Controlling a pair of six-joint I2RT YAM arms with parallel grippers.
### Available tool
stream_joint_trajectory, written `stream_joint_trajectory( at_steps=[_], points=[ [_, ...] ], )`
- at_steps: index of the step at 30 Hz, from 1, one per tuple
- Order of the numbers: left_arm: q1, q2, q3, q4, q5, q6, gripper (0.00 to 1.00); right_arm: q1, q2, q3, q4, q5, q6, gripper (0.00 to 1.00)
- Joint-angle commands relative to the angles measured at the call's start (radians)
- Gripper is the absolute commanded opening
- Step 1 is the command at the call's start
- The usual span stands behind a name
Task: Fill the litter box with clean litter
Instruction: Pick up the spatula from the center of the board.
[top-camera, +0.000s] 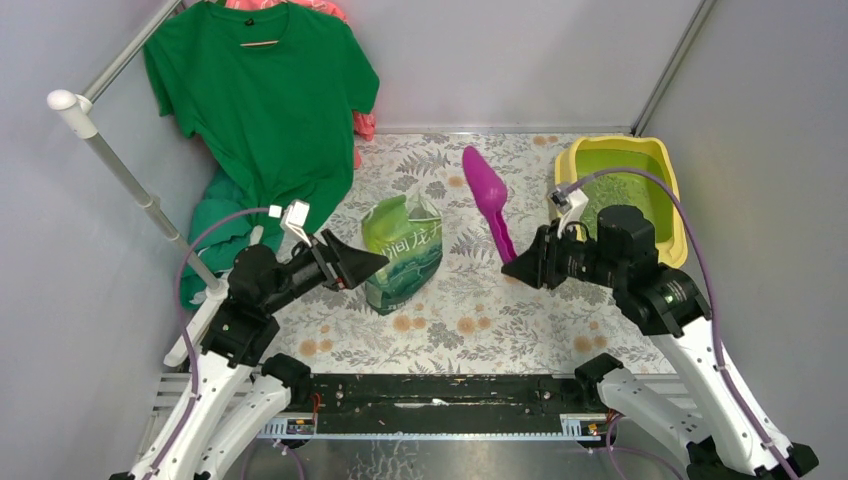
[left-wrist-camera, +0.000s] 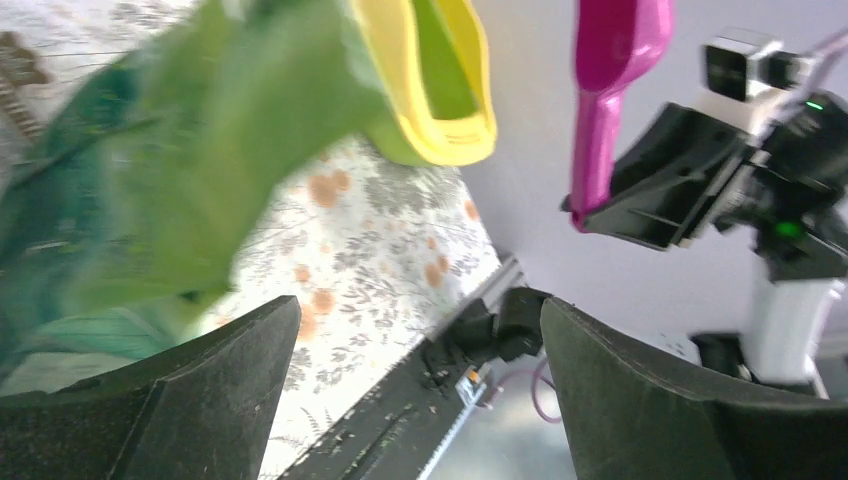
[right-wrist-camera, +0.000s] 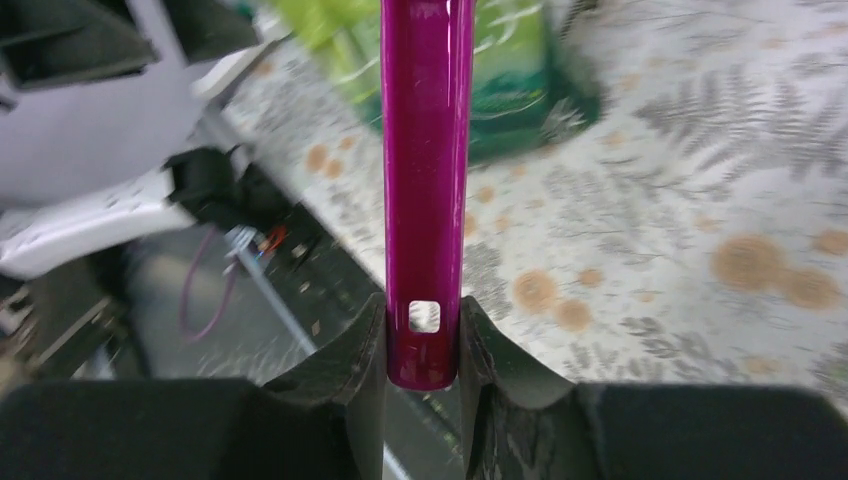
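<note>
The yellow litter box stands at the back right, with green litter inside it; the box also shows in the left wrist view. A glossy green bag stands upright mid-table, blurred in the left wrist view. My left gripper is open and empty just left of the bag. My right gripper is shut on the handle end of the purple scoop, held above the table; the handle shows between the jaws in the right wrist view.
A green T-shirt hangs on a rack at the back left, over a white rail. The floral tablecloth covers the table. Grey walls close both sides. A black rail runs along the near edge.
</note>
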Motion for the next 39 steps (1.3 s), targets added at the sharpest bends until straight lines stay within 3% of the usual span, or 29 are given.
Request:
stream_joint_trajectory(
  at_steps=[1, 8, 12, 16, 20, 27, 31, 39],
  points=[
    [-0.003, -0.053, 0.018, 0.139, 0.240, -0.058, 0.98, 0.011, -0.015, 0.019, -0.077, -0.337, -0.027, 0.00],
    [-0.003, -0.081, 0.085, 0.145, 0.266, -0.042, 0.99, 0.037, -0.009, 0.034, -0.028, -0.507, -0.015, 0.00],
    [-0.002, -0.055, 0.064, 0.213, 0.265, -0.152, 0.99, 0.075, -0.002, 0.059, 0.001, -0.527, -0.001, 0.00],
    [-0.003, 0.023, 0.175, 0.027, 0.197, -0.143, 0.99, 0.139, 0.050, 0.123, -0.044, -0.458, -0.052, 0.00],
    [-0.003, 0.099, 0.322, -0.179, 0.124, -0.133, 0.99, 0.227, 0.114, 0.191, -0.081, -0.287, -0.109, 0.00],
    [-0.003, 0.210, 0.574, -0.498, -0.016, -0.142, 0.99, 0.322, 0.209, 0.241, -0.028, -0.099, -0.172, 0.00],
    [-0.001, 0.267, 0.646, -0.560, -0.007, -0.146, 0.99, 0.417, 0.272, 0.289, -0.021, 0.003, -0.213, 0.00],
    [0.003, 0.298, 0.685, -0.546, -0.031, -0.171, 0.98, 0.475, 0.253, 0.300, 0.025, 0.009, -0.235, 0.00]
  ],
)
